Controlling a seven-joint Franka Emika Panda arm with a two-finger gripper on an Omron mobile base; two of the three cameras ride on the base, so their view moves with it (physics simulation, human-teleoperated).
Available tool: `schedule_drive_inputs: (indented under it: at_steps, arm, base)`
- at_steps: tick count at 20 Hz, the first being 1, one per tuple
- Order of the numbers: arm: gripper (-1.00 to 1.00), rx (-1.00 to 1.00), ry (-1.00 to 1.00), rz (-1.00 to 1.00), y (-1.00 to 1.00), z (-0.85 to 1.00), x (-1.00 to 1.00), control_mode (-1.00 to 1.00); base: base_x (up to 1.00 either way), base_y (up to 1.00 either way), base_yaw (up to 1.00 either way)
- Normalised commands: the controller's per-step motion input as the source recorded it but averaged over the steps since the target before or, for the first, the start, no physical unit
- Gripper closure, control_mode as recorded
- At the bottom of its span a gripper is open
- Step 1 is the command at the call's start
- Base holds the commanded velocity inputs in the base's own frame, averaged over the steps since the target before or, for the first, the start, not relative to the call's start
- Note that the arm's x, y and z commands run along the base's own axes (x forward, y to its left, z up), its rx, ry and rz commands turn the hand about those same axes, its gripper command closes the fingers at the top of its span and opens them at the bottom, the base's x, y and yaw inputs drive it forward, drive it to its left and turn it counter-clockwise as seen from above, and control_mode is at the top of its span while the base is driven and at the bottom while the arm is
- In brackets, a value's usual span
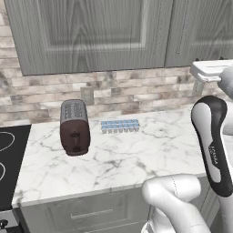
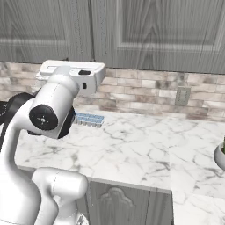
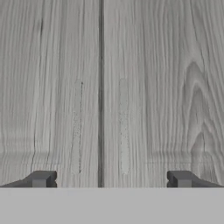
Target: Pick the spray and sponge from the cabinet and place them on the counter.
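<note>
The cabinet [image 1: 91, 36] [image 2: 154, 30] hangs above the counter [image 1: 136, 154] [image 2: 132, 145] with its grey wood-grain doors shut. In the hand view the cabinet [image 3: 166, 87] is close ahead: the seam between two doors runs down left of centre, with a faint bar handle on each side. My gripper [image 3: 111, 179] points at these doors, open, with nothing between its fingertips [image 3: 41, 178]. The spray and the sponge are hidden. The marble counter stretches below the arm.
A dark toaster [image 1: 74, 127] stands on the counter's left part, with a pale blue ice-cube tray [image 1: 119, 126] [image 2: 88, 118] to its right near the brick wall. The black stovetop [image 1: 9, 159] lies at the far left. A white pot [image 2: 219, 156] sits at the right edge.
</note>
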Motion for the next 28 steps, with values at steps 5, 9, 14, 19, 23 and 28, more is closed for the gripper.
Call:
schedule_drive_inputs:
  at_steps: [5, 9, 14, 19, 23, 28]
  arm:
    - [-1.0, 0.0, 0.0, 0.0, 0.0, 0.05, 0.24, -1.0]
    - [-1.0, 0.0, 0.0, 0.0, -0.01, 0.05, 0.23, -1.0]
    - [-1.0, 0.0, 0.0, 0.0, -0.01, 0.01, 0.24, -1.0]
    - [-1.0, 0.0, 0.0, 0.0, -0.08, 0.0, 0.2, -1.0]
    - [-1.0, 0.0, 0.0, 0.0, -0.08, 0.0, 0.18, -1.0]
    - [-1.0, 0.0, -0.03, 0.0, -0.01, 0.0, 0.18, -1.0]
  base:
    - [0.0, 0.0, 0.0]
    - [0.0, 0.0, 0.0]
    - [0.0, 0.0, 0.0]
    - [0.0, 0.0, 0.0]
    - [0.0, 0.0, 0.0]
    - [0.0, 0.0, 0.0]
